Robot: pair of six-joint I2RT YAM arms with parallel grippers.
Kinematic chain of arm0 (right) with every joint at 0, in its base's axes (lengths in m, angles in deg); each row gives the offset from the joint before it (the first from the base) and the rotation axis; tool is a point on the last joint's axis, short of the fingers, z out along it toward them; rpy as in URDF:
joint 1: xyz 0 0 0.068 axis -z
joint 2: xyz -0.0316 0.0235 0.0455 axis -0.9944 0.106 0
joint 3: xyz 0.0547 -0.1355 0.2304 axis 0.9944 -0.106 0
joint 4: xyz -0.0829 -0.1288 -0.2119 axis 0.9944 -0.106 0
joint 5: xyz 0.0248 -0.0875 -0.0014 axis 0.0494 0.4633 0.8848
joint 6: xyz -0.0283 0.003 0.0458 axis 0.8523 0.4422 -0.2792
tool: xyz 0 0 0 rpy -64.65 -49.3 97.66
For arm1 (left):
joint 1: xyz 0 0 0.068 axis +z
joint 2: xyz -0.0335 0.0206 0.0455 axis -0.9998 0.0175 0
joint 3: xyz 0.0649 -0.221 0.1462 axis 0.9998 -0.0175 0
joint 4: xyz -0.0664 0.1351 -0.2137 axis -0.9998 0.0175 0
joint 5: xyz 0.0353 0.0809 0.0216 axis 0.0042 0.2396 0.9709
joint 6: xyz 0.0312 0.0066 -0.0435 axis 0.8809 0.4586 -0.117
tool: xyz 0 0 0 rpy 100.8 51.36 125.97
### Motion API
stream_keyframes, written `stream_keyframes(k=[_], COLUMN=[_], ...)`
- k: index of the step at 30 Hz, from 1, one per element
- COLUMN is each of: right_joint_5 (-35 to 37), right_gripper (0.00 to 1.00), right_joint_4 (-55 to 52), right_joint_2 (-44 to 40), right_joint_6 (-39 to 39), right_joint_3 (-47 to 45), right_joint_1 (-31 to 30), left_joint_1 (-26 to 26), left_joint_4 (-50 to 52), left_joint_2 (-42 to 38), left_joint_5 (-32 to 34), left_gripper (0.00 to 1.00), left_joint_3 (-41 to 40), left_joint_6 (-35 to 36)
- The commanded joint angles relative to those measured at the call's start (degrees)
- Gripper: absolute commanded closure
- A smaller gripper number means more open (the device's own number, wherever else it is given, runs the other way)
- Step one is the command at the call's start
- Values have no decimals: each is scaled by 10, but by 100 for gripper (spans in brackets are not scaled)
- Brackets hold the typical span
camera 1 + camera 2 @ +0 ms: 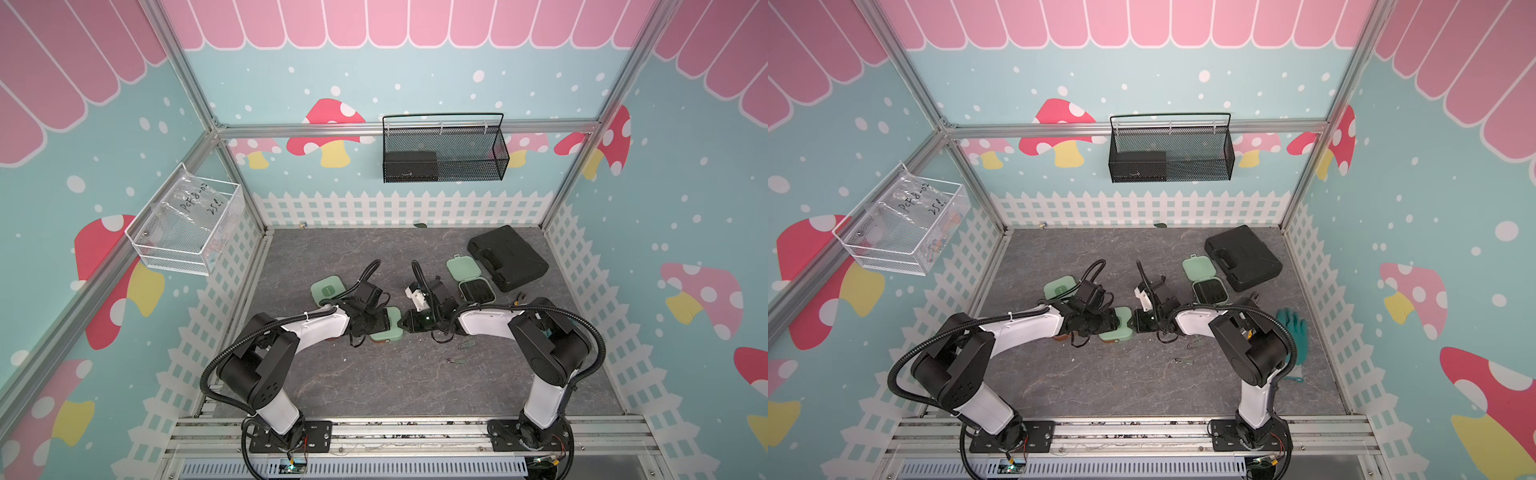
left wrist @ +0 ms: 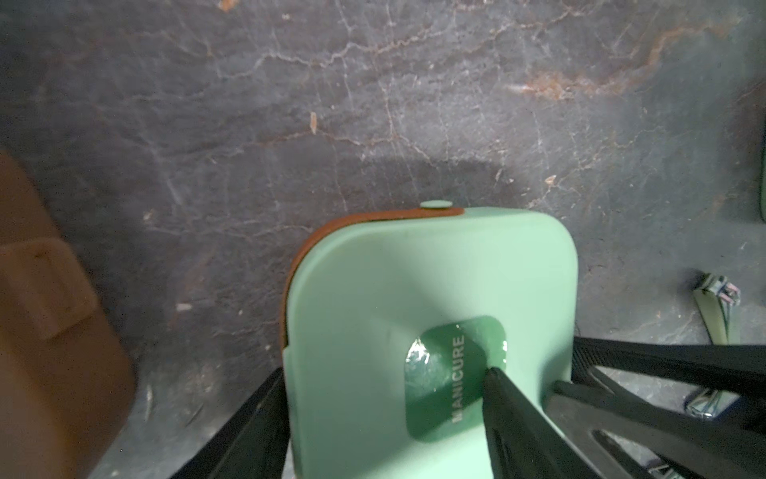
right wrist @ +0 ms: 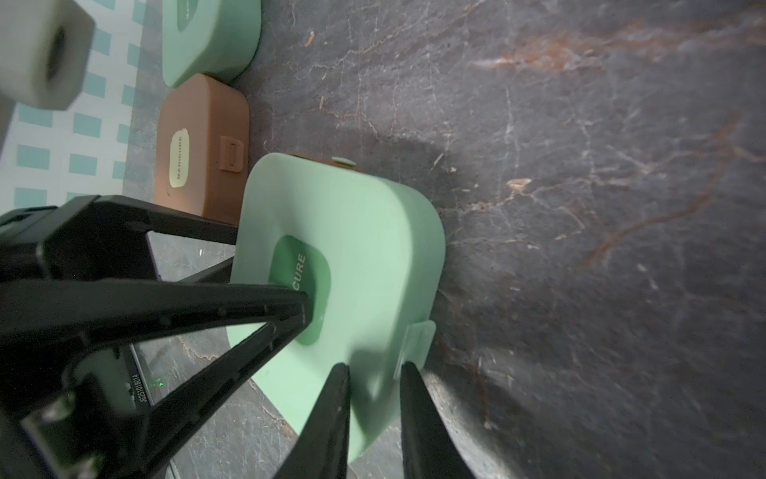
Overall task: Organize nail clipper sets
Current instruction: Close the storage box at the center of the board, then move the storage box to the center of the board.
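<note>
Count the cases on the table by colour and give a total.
Mint green: 3, the closed case, the middle case, the open case.
Brown: 1, the brown case.
Black: 1, the black tool case.
Total: 5.
Brown edge under the middle case: unclear, uncounted.

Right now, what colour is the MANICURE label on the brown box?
Pale cream. The label shows best in the right wrist view.

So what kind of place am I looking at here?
Probably a robot test cell, not a home: an aluminium frame, mushroom-print wall panels, a left arm and right arm bolted to a front rail.
</note>
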Motion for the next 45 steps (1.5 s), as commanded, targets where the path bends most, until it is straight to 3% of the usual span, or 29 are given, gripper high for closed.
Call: stream_keyframes(k=[1,18,24,30,35,42,45], right_joint_5=[-17,-100,-112,-92,-68,-22,-2], right_gripper=[76,74,75,73,66,55,51], right_joint_4=[-30,81,24,-84,-144,-194,-222], right_joint_2=[61,106,173,256,297,280,263], right_joint_6=[-21,-67,-33,20,44,87,111], right_joint_3=[-42,-39,87,256,353,427,464], right_joint_1=[-16,-16,-16,-13,-5,9,17], left_joint_1=[-13,-17,0,51,89,102,111], left_joint_4=[26,-4,-3,20,22,41,57], left_joint_2=[51,77,131,189,202,180,167], left_joint_5=[-3,-4,9,12,8,55,92], left_gripper=[29,30,30,30,28,15,4], left_joint_3=[-20,-23,38,120,151,190,216], left_joint_6=[-2,-12,-14,5,15,30,30])
